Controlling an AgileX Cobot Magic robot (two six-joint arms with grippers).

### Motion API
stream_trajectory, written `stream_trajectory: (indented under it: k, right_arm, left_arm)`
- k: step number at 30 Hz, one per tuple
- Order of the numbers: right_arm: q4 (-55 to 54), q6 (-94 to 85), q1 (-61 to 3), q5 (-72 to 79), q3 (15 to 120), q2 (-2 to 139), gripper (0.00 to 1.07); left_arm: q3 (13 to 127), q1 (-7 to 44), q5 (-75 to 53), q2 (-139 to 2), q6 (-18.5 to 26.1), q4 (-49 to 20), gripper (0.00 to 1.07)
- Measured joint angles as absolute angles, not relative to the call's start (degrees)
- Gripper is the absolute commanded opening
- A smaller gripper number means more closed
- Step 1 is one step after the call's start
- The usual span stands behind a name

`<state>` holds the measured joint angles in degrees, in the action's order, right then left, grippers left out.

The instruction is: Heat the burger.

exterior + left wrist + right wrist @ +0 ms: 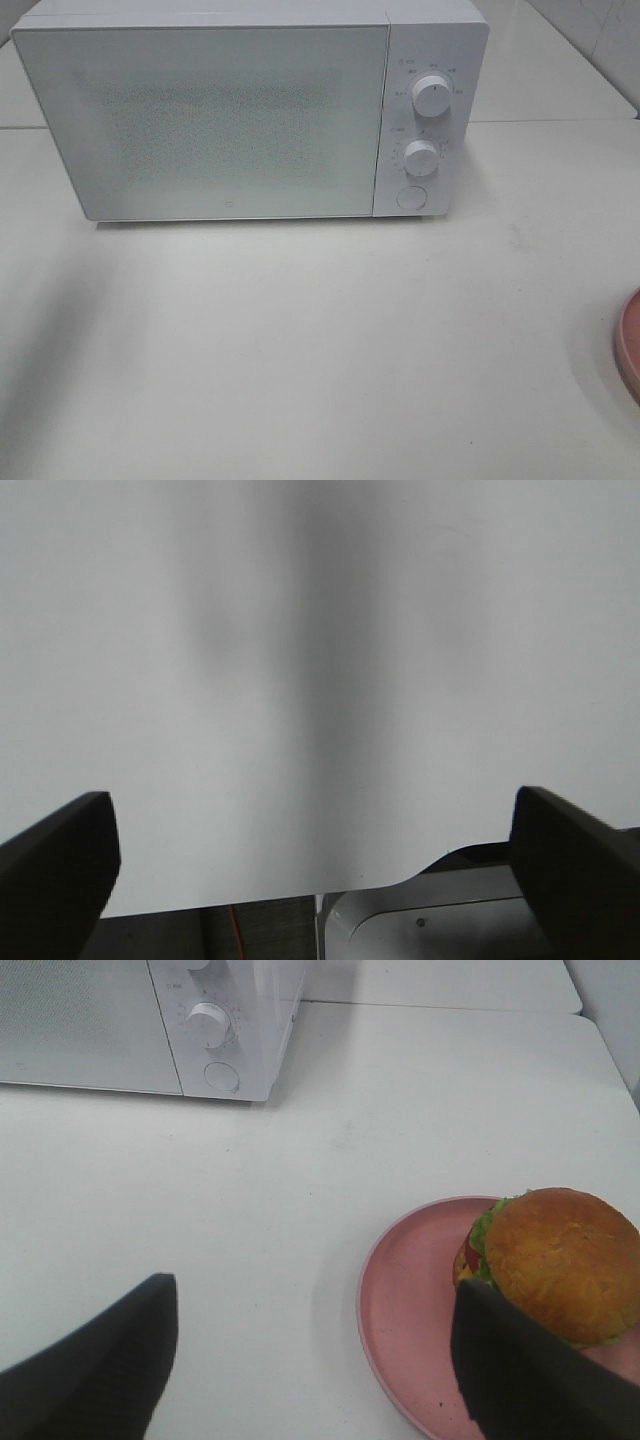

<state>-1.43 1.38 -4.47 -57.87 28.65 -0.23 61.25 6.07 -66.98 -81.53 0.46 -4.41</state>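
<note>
White everywhere up top: the microwave point(250, 110) sits at the far side of the pale counter point(300, 340), door shut, two round dials point(431, 96) stacked on its right panel with a round button point(410, 197) beneath them. From the high camera neither arm shows; only a sliver of the pink plate point(630, 345) peeks in at the right edge.

Over to the right wrist camera, and there it is: the burger point(560, 1260), golden-brown bun on top, green lettuce and a touch of red and yellow showing at its side, sitting on the pink plate point(400, 1330), near and to the right of the microwave point(150, 1020), well apart from it. The right end effector point(320, 1360) hangs above the counter with its jaws partly open, one dark finger point(520, 1380) overlapping the plate and the burger's edge in this view; contact can't be judged.

Left wrist camera: the left end effector point(320, 865) is spread wide, holding nothing, over bare counter at its near edge.
</note>
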Motion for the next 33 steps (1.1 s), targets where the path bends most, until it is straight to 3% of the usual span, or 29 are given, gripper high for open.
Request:
stream_trajectory:
  k: [6, 18, 25, 33]
  right_arm:
    - [-1.4, 1.4, -4.5, -57.9, 28.6, -0.2, 0.75]
    - [-1.4, 1.4, -4.5, -57.9, 28.6, -0.2, 0.75]
    - [-1.4, 1.4, -4.5, -57.9, 28.6, -0.2, 0.75]
    - [-1.4, 1.4, -4.5, -57.9, 28.6, -0.2, 0.75]
  left_arm:
    - [52.9, 0.3, -65.3, -72.1, 1.0, -6.2, 0.98]
    - [39.9, 0.0, -65.1, -56.1, 1.0, -6.4, 0.98]
    - [30.6, 0.0, -62.9, -39.9, 0.4, -6.2, 0.98]
    - [30.0, 0.0, -62.0, -25.9, -1.2, -5.1, 0.98]
